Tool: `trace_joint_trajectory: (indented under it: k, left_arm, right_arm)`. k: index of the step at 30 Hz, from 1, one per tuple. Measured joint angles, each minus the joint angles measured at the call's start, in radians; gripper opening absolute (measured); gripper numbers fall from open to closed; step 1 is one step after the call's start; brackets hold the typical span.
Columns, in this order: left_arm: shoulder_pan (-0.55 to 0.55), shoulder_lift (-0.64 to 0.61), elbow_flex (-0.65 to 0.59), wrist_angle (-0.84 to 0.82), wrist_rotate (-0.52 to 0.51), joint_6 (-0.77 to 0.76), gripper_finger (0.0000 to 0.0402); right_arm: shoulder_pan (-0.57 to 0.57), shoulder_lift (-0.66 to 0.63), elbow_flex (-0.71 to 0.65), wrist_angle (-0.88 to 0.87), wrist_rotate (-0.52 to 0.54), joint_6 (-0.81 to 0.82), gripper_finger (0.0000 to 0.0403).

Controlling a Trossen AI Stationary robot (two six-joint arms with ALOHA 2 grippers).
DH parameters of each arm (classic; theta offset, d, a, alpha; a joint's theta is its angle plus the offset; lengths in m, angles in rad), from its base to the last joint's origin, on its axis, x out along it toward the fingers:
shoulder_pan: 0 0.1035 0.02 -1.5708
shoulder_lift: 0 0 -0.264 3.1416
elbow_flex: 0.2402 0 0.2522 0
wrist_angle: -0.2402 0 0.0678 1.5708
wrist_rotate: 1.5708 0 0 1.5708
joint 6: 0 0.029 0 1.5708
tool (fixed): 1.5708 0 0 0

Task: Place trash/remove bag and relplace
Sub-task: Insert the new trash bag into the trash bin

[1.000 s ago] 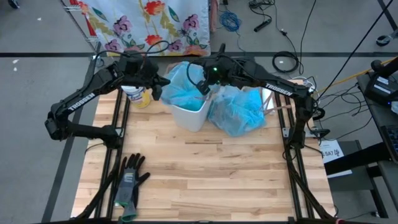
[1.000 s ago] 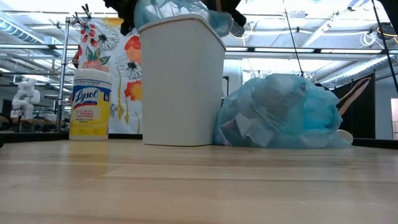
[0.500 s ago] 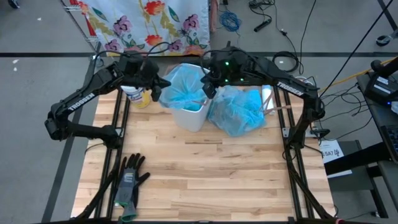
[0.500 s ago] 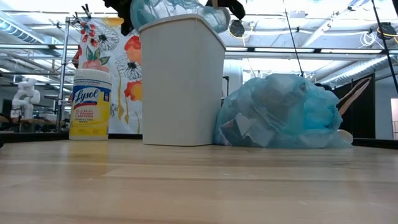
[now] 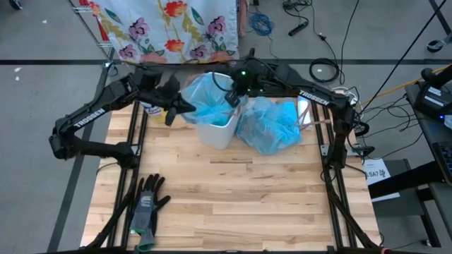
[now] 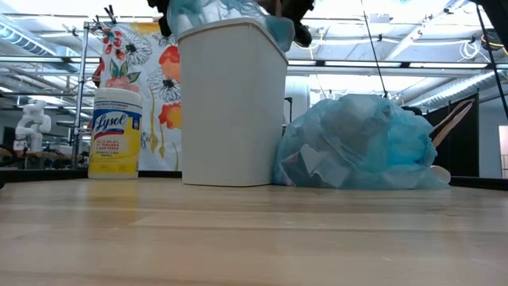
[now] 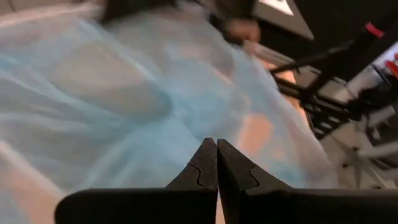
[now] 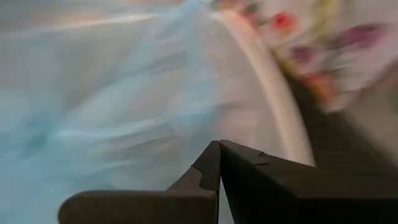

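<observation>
Bag liner (image 5: pixel 212 99): blue, draped in white bin (image 5: pixel 217 130).
My left gripper (image 7: pixel 216 163): fingers together at liner.
My right gripper (image 8: pixel 220 163): fingers together at bin rim.

We get the high view from above the near side, slanting down toward the far side, far enough to take in the whole table (image 5: pixel 233 204) w/ floor on every side; low view sits at tabletop level at the near edge, facing level toward the far side, close to the white bin (image 6: pixel 232 103), w/ the room behind; both share the bin (image 5: pixel 216 129), the full blue bag (image 5: pixel 270 125) (image 6: pixel 357 143) to its right & the wipes canister (image 5: pixel 157 109) (image 6: pixel 115 133) to its left; left wrist cam is pressed close to the blue liner (image 7: pixel 112 106); right wrist cam equally close to the liner (image 8: pixel 106 106) & the bin rim (image 8: pixel 273 99); these two overlap w/ the overhead at the bin mouth.
</observation>
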Motion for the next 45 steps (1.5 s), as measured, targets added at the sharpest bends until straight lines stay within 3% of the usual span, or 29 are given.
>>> trace_joint_trajectory:
  k: [4, 8, 17, 23, 34, 37, 45]
  left_arm:
    - [-0.024, 0.0, 0.0, -0.058, 0.003, 0.001, 0.0]
    - [-0.048, 0.0, 0.0, -0.082, 0.002, 0.001, 0.0]
    - [-0.056, 0.0, 0.0, -0.082, -0.04, 0.002, 0.0]
    - [-0.057, 0.0, 0.0, -0.074, -0.129, 0.003, 0.0]
    - [-0.057, 0.001, 0.0, 0.036, -0.139, 0.003, 0.0]
    - [-0.057, 0.001, 0.0, 0.041, -0.139, 0.003, 0.0]
    - [-0.072, 0.001, 0.0, 0.037, -0.135, 0.0, 0.0]
  right_arm:
    - [-0.018, 0.001, 0.0, 0.043, 0.157, -0.076, 0.0]
    - [-0.046, 0.002, 0.0, 0.128, 0.168, -0.107, 0.0]
    - [-0.065, -0.023, 0.0, 0.166, -0.059, -0.061, 0.0]
    - [-0.048, -0.04, 0.0, 0.219, -0.296, 0.004, 0.0]
    - [0.017, 0.015, 0.0, 0.107, -0.368, -0.014, 0.0]
    - [0.028, 0.045, 0.0, 0.034, -0.329, -0.056, 0.0]
    - [0.058, 0.067, 0.0, -0.017, 0.165, -0.207, 0.0]
